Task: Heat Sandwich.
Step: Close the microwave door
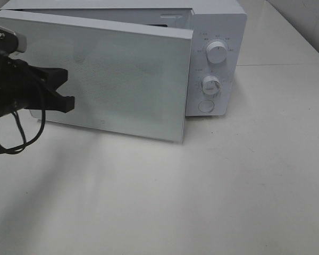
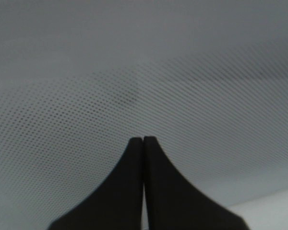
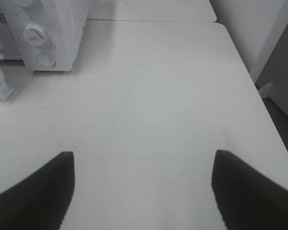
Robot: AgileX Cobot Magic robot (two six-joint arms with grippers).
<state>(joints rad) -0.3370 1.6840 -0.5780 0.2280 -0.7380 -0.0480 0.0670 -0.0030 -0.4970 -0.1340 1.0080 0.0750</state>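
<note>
The white microwave stands at the back of the table. Its frosted door stands ajar, the right edge swung out from the body. My left gripper is shut with nothing in it, at the left part of the door's outer face. In the left wrist view its fingertips meet right against the dotted door glass. My right gripper is open over bare table, away from the microwave, and is outside the high view. The sandwich is hidden.
Two round knobs and a round button sit on the microwave's right panel. The white table stretches in front. In the right wrist view the table edge drops off beside a white stand.
</note>
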